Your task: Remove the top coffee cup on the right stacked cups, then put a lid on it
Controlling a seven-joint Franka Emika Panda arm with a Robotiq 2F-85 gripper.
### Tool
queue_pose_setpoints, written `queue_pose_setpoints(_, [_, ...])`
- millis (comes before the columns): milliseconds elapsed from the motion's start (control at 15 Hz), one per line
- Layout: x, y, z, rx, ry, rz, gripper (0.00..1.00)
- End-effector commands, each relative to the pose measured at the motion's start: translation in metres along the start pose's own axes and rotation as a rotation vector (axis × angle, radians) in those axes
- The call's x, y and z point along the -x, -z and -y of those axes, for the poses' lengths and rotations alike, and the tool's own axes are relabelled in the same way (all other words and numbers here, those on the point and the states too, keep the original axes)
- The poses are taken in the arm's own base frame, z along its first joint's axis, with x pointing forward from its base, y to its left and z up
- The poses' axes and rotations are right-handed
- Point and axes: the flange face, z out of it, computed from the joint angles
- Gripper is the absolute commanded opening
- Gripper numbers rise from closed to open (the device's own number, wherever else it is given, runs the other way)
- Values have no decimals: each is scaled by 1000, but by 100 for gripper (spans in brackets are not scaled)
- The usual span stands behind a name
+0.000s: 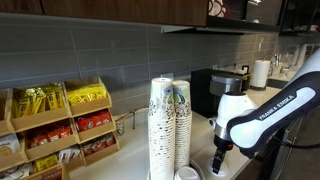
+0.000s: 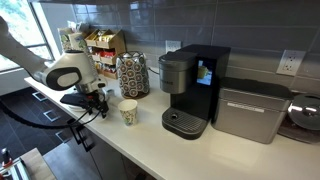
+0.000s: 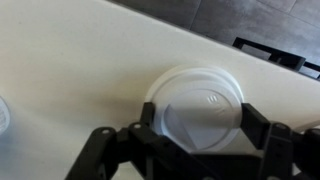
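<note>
Counter (image 2: 220, 155): long white worktop, grey tile wall behind.
Arm (image 1: 265, 115): mine, white w/ black joints, reaching down to the counter.
Coffee machine (image 2: 192, 90): black, on the counter, w/ a silver box appliance (image 2: 250, 110) just beside it.
Snack rack (image 1: 60, 125): wooden, yellow & red packets, beside the cup stacks.
Right stacked cups (image 1: 182, 125): tall speckled column, green emblem near top, upright, touching the twin stack (image 1: 160, 125).
Gripper (image 3: 197, 115): mine, low over the counter. Jaws spread wide, one finger (image 3: 148, 118) on each side of the lid. Can't tell if the pads press the rim, so clamped vs. loose is unclear.
Top coffee cup (image 2: 129, 113): short speckled cup, upright, alone on the counter in front of the stacks, btwn my gripper & the coffee machine.
Lid (image 3: 195, 100): round, white, raised rim, flat on the counter btwn my fingers, apart from the cup.
</note>
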Motion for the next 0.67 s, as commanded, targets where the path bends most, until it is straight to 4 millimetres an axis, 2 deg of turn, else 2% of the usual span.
queue_pose_setpoints(0, [5, -3, -1, -9, 4, -11, 80])
queue_pose_setpoints(600, [6, 14, -12, 17, -5, -23, 80])
